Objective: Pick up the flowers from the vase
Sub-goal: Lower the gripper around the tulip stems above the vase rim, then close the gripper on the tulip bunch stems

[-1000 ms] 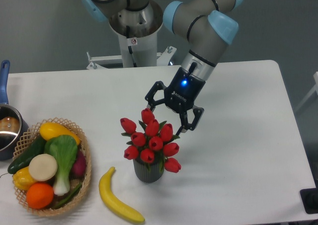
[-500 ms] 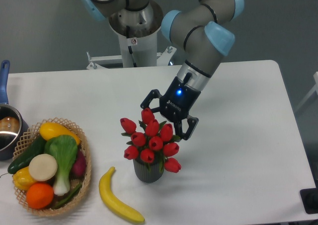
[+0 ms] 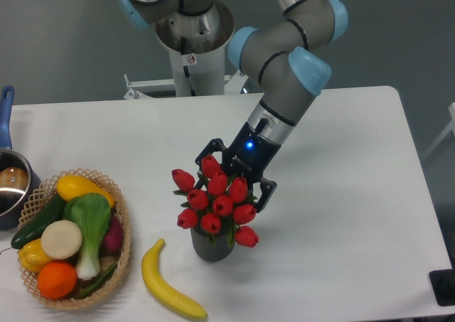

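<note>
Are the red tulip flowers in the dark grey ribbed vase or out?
In: the red tulip flowers rise from the dark grey ribbed vase, which stands upright.

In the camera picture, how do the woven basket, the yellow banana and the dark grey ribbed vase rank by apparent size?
Largest to smallest:
1. Woven basket
2. Yellow banana
3. Dark grey ribbed vase, partly hidden by the red tulips

You have a bunch of red tulip buds with green leaves (image 3: 215, 200) standing upright in a small dark grey cylindrical vase with vertically ribbed sides (image 3: 211, 246). The buds spread wider than the vase and hide its mouth; you can count about ten of them. One bud at the lower right hangs out past the vase's side. The vase stands upright on the white table, near the front edge and roughly mid-width
</note>
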{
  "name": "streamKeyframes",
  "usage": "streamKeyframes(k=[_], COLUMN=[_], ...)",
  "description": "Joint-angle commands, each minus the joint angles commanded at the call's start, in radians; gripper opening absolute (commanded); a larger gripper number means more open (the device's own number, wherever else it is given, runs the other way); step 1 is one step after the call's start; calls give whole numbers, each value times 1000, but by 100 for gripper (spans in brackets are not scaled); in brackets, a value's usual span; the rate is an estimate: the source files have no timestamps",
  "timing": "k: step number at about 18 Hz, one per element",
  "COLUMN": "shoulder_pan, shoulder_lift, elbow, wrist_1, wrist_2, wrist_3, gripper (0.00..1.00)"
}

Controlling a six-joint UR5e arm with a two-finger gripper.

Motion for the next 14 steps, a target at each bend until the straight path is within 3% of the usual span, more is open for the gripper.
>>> streamKeyframes(k=[8,11,14], shoulder_pan=[-8,-8,-6], shoulder_lift=[-14,-12,-12], elbow=[18,18,18], wrist_1=[6,6,6], wrist_2=[-12,-28,-28], wrist_3=[9,9,9], gripper=[97,64,57])
